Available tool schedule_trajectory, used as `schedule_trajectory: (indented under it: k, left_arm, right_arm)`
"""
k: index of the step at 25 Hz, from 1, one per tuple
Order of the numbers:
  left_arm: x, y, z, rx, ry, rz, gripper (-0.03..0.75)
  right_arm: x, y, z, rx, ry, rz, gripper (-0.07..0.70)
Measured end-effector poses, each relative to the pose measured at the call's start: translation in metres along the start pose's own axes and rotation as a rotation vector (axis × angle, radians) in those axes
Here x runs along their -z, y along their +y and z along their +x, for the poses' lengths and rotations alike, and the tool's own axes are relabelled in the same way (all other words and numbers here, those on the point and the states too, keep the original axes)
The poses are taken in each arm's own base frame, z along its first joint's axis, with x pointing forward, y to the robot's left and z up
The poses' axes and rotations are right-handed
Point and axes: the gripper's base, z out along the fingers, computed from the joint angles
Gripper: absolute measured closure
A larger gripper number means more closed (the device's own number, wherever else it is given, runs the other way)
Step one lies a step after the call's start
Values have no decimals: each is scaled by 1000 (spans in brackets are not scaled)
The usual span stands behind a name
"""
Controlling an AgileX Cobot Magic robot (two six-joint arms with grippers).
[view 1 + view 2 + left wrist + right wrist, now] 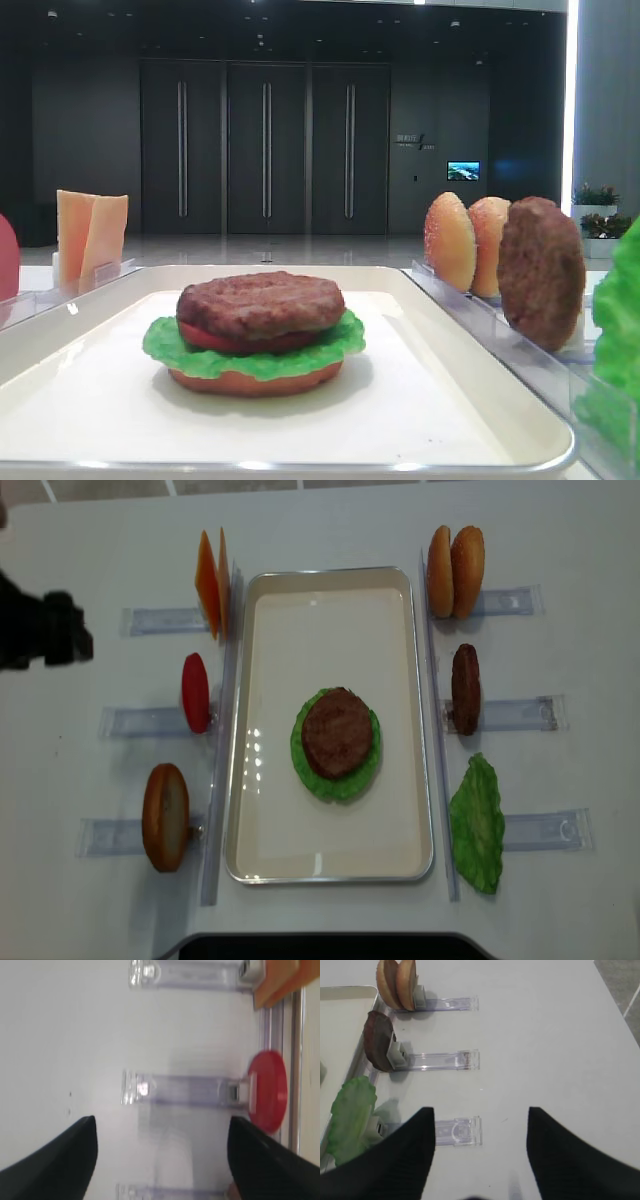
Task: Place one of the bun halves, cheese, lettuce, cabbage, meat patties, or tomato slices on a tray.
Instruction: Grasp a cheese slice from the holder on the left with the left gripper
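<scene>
Left wrist view shows the left claw (160, 1160) spread wide and empty above the table (60, 1035), with a tomato slice (267, 1091) standing on edge in its clear holder (185, 1094), ahead and to the right of the fingers, well apart from them. The likely step is fetching the next layer, tomato or cheese (212, 597), for the stack on the tray (330, 860), which so far shows bun, tomato, lettuce (336, 778) and patty (338, 731). To do it well, the claw should straddle the thin disc across its faces, close gently, and lift straight up out of the holder. The right claw (480, 1130) hangs released over the table, near the loose lettuce leaf (351, 1112).
</scene>
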Motion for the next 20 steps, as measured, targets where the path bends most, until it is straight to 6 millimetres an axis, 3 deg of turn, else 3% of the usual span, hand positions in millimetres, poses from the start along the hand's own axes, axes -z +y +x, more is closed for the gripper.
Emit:
schedule_trajectory:
  k: [5, 9, 12, 16, 20]
  left_arm:
    - [-35, -5, -79, -13, 45, -6, 109]
    - [-60, -8, -117, -14, 64, -9, 124]
    - [-69, -11, -132, -3, 66, 9, 125]
    - [-70, -19, -134, 18, 67, 33, 125]
    - [-66, -60, -130, -19, 71, 45, 125]
  right_arm:
    - [0, 0, 0, 0, 1, -1, 240]
    - [0, 0, 0, 0, 1, -1, 240]
    - [0, 0, 0, 0, 1, -1, 240]
    - [0, 0, 0, 0, 1, -1, 240]
    - [0, 0, 0, 0, 1, -1, 240]
